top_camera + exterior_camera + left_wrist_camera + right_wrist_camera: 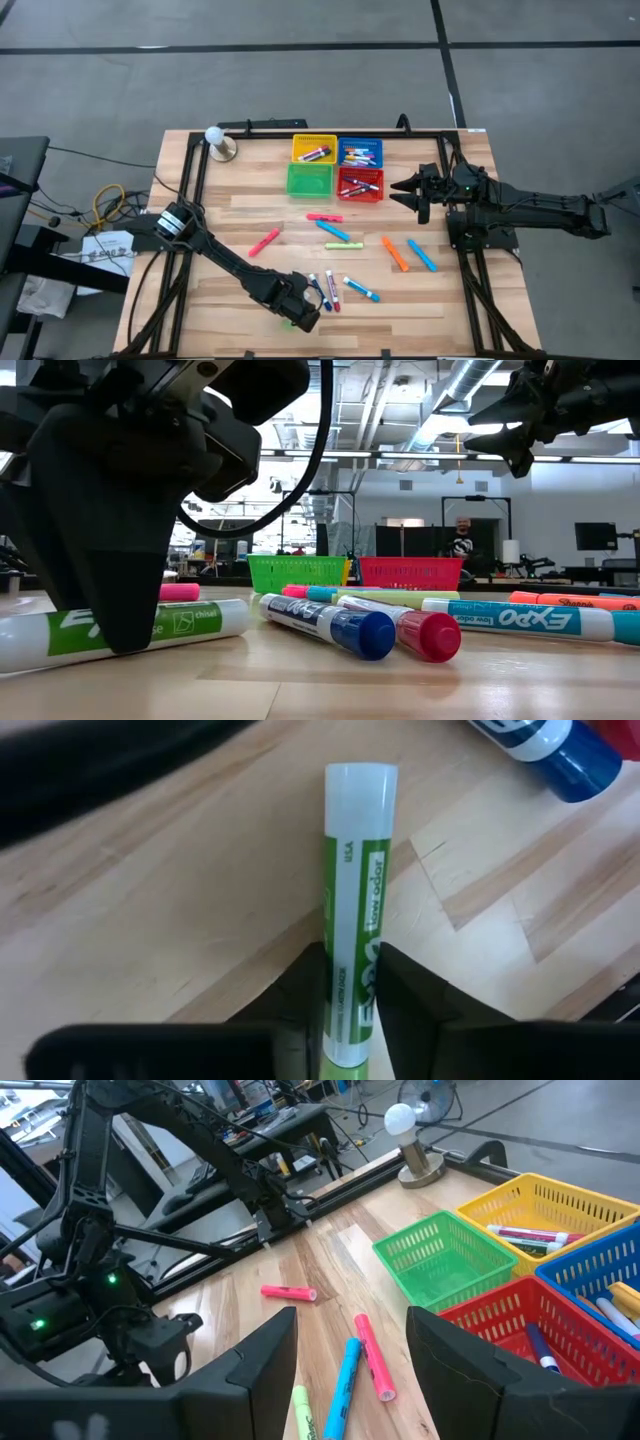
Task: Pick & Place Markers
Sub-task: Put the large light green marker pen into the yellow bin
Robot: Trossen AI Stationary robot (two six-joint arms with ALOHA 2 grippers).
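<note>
Pinching the green marker (355,930) — left gripper (350,995) fingers closed on it; right gripper (350,1360) fingers wide.

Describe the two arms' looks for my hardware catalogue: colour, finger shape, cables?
Both arms are dark, jointed links. The left gripper has broad, flat black fingers; a black cable loops above it. The right gripper has similar wide dark fingers.
</note>
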